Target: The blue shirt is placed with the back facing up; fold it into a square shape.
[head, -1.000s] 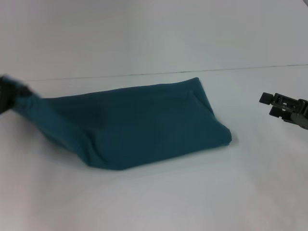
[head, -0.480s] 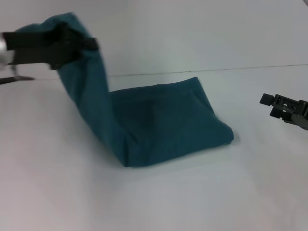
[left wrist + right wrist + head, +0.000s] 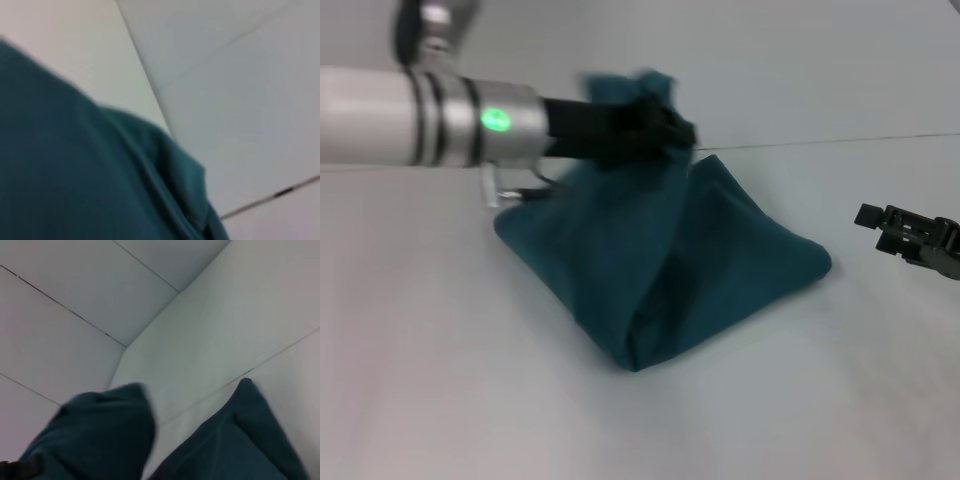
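Observation:
The blue shirt (image 3: pixel 670 260) is a dark teal cloth lying partly folded in the middle of the white table (image 3: pixel 440 380). My left gripper (image 3: pixel 665 128) is shut on the shirt's left end and holds it raised above the rest of the cloth, near the table's back seam. The lifted part hangs down in a slanted sheet toward the front. Teal cloth (image 3: pixel 75 175) fills the lower left of the left wrist view. The right wrist view shows the lifted cloth (image 3: pixel 95 435) and the flat part (image 3: pixel 235 440) apart. My right gripper (image 3: pixel 910 235) hovers idle at the far right.
A dark seam line (image 3: pixel 840 140) runs across the back where two white table panels meet. Bare white table surface surrounds the shirt on the front, left and right.
My left gripper has swung from the far left up and to the right, carrying the shirt's end over the rest of the cloth. The right gripper has stayed put.

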